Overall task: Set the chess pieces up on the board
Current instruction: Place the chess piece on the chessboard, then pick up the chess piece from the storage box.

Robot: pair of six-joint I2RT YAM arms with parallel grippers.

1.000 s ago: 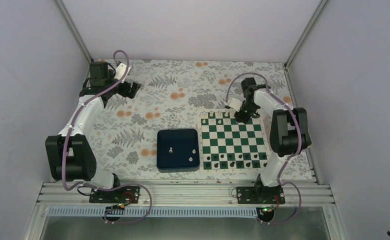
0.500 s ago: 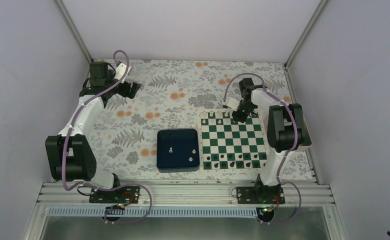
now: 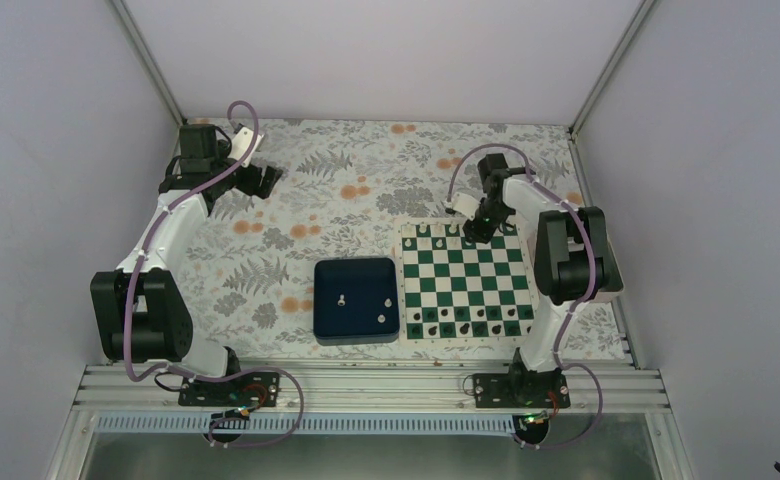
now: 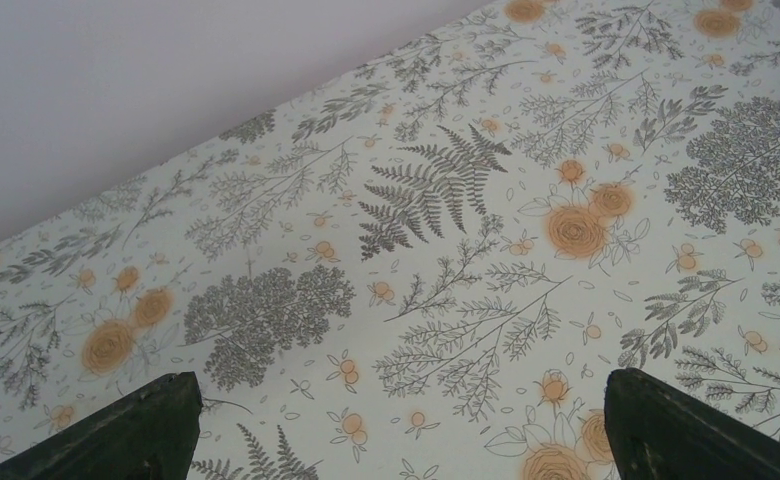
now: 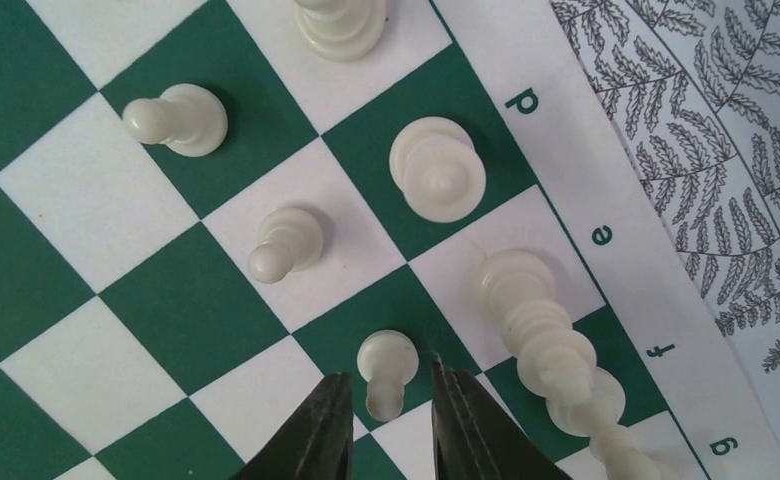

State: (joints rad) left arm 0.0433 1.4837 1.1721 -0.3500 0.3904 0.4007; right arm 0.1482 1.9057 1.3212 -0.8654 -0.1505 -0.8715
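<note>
**Top external view.** The dark blue tray (image 3: 357, 330) sits on the floral worktop (image 3: 346, 200), just left of the board (image 3: 463, 283). It holds a few small pale pieces (image 3: 339, 298), standing apart from one another. The exact count is hard to read at this size. White chess pieces (image 3: 436, 231) line the far edge of the board and black pieces (image 3: 456, 322) line the near edge. The right hand (image 3: 476, 236) is over the board's far rows, and its arm hides some squares there. The left hand (image 3: 262, 180) is well apart, at the far left of the worktop.

**Left wrist view.** The left hand (image 4: 398, 400) is released. Its fingers (image 4: 136, 430) are wide apart at the lower corners, with only patterned worktop between them.

**Right wrist view.** The right hand (image 5: 391, 425) is released but narrowly parted. Its fingers (image 5: 316, 435) flank a pawn (image 5: 386, 368) that stands on a green square, and a sliver of board shows on each side of it. Two more pawns stand nearby on their own squares. Taller pieces stand along the cream border by the letters d to g. One piece at the top edge and one at the bottom edge are cut off.
</note>
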